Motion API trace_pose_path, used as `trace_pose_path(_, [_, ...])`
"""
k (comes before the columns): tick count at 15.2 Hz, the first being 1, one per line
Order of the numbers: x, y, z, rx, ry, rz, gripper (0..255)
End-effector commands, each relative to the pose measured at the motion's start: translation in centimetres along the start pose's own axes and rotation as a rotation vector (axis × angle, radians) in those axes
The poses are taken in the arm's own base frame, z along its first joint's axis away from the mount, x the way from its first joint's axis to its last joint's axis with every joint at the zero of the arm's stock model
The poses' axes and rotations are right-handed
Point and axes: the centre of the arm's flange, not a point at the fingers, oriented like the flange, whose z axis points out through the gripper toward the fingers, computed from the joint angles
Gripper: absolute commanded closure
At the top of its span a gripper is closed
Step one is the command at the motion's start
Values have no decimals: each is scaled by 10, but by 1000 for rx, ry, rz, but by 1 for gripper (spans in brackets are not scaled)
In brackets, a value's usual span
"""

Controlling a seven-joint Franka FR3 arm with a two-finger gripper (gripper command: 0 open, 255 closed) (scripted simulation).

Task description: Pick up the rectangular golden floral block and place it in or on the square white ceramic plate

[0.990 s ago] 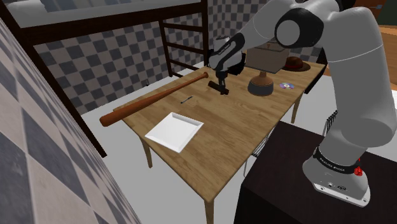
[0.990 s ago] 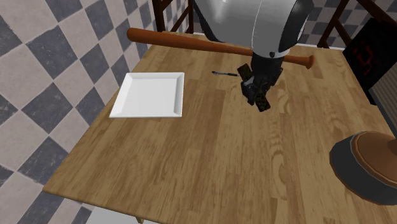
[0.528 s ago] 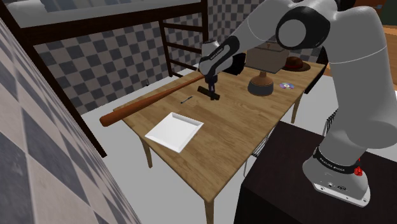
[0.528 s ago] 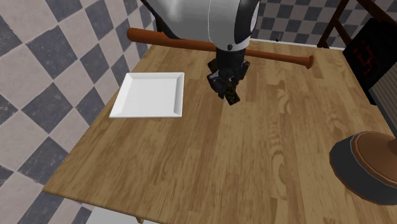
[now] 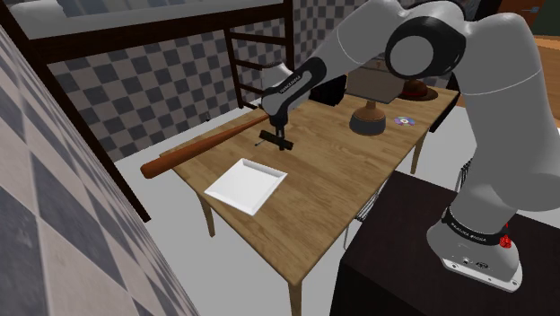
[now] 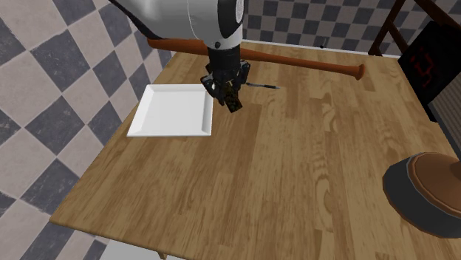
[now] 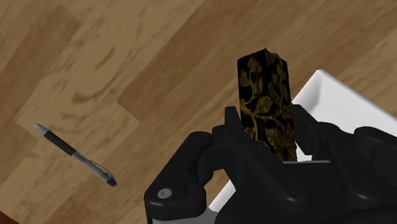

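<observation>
Gripper (image 6: 227, 94), fingers clenched on the dark-and-gold floral block (image 7: 262, 89), has swung over in the last sec from well off the white square plate (image 6: 171, 111) to just beside its rim, so carry's approx done, and the drop-off's next, I reckon.

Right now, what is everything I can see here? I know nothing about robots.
Wooden table: one, brown, bears the rest.
Square white plate: one, white, near a table edge.
Black rectangular block with golden floral pattern: one, black and gold, clasped in the pincer beside the plate's edge.
Wooden baseball bat: one, reddish brown, along a table edge.
Slim pen: one, black and grey, on the table near the bat.
Round dark base with a brown top: one, far table end.
Small disc: one, purplish, beside that base.
Robot arm: one, white.
Pincer: one, black, shut on the block.
Stand: one, dark.
</observation>
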Motion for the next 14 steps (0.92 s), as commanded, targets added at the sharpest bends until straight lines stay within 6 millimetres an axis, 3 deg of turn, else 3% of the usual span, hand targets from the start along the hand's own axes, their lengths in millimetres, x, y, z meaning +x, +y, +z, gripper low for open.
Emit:
trace_pose_path(1, [18, -18, 0, 0, 0, 2, 255])
trace_pose_path(12, [130, -110, -10, 0, 0, 2, 255])
trace_pose_path(14, [139, -117, -6, 0, 0, 2, 255])
